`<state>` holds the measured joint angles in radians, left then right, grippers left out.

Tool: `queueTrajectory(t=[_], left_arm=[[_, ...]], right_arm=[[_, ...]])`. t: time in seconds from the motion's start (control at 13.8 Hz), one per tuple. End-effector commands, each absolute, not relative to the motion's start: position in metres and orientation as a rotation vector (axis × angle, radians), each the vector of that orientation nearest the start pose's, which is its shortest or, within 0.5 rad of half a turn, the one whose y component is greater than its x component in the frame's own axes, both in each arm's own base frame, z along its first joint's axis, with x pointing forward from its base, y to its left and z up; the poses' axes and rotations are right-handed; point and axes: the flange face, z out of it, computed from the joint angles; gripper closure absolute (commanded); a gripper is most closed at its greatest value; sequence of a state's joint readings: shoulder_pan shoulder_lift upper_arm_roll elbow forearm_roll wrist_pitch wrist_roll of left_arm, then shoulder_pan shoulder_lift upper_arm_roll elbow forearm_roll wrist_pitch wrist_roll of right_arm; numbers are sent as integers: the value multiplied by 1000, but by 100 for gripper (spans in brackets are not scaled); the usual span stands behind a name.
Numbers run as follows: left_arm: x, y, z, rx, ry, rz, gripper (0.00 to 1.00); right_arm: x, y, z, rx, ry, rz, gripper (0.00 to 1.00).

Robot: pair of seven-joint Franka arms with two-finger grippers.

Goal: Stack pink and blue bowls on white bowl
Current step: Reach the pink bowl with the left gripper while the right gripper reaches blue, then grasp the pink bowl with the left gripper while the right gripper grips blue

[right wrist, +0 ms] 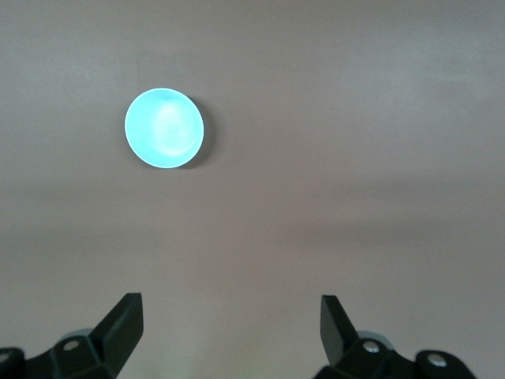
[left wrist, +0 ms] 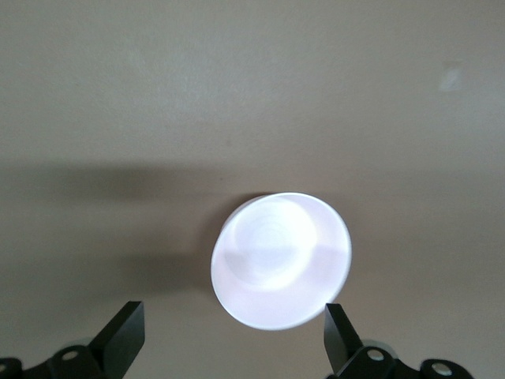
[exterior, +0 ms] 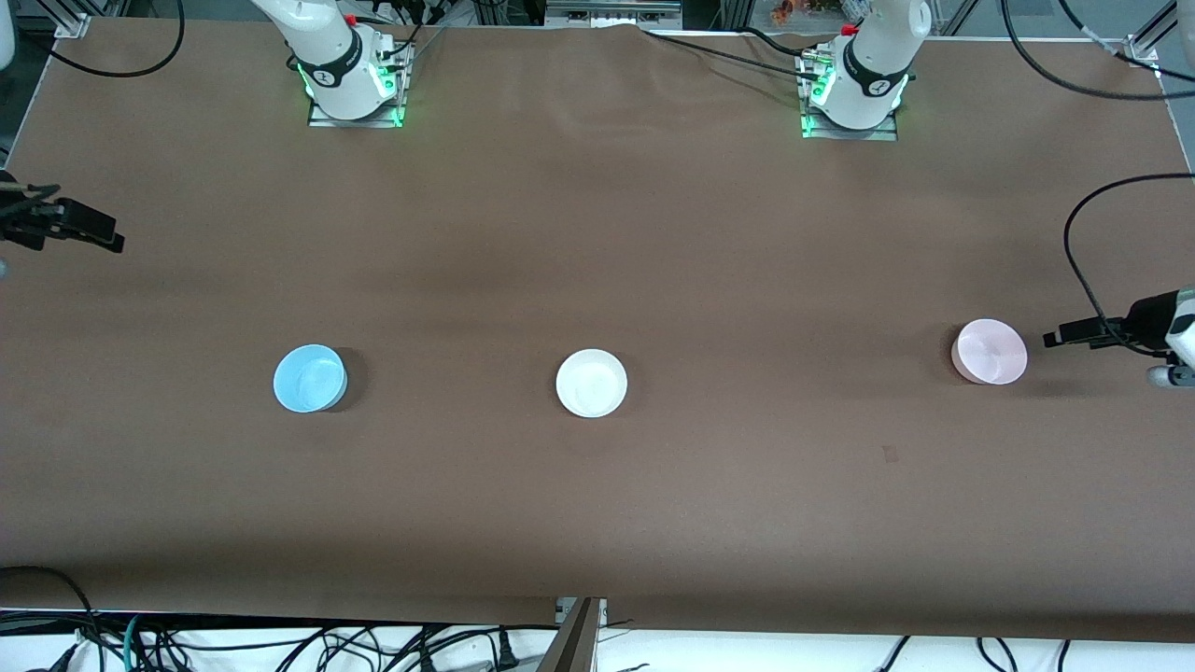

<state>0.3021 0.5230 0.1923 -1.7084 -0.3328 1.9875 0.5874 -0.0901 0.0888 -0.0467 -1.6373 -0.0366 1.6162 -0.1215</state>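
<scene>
Both sets of jaws spread: left gripper (left wrist: 229, 335) near pink bowl (exterior: 990, 351), right gripper (right wrist: 229, 328) well away from blue bowl (exterior: 310, 378); shallow rims could slip.

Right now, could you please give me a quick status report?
Left gripper open above pink bowl. Right gripper open, short of blue bowl. White bowl between them, nothing stacked, nothing in the way.
</scene>
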Motion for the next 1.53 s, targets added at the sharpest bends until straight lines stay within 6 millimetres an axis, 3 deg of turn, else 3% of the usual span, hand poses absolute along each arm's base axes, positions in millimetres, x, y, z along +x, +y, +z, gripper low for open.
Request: queueTrajectory(t=[0.0,0.15,0.29,0.51,0.65,0.8,0.95,1.02,1.31,1.45], left_arm=[[583,284,254,-3444,-86,120,0],[575,283,236,-3453,-80,74,0],[567,281,217,-3468,-75,55,2],[564,281,207,-3471,-75,79,15],[562,279,202,-3475,-77,96,32],[560,278,200,-3477,-77,106,57],[560,277,200,-3477,-61,104,89],[560,277,199,-3479,-60,108,100],[568,271,210,-3482,-63,97,100],[587,250,228,-3501,-10,67,100]], right_arm=[[595,-76,497,-3079,47,291,1],[616,-69,440,-2978,80,321,1],[639,-57,388,-2987,66,288,1],[661,-54,312,-3014,73,229,1],[662,-52,276,-3028,76,192,1],[656,-49,256,-3036,79,173,1],[652,-43,247,-3041,70,163,1],[650,-40,242,-3045,90,153,2],[635,-23,216,-3063,115,124,2],[632,-25,211,-3070,113,122,5]])
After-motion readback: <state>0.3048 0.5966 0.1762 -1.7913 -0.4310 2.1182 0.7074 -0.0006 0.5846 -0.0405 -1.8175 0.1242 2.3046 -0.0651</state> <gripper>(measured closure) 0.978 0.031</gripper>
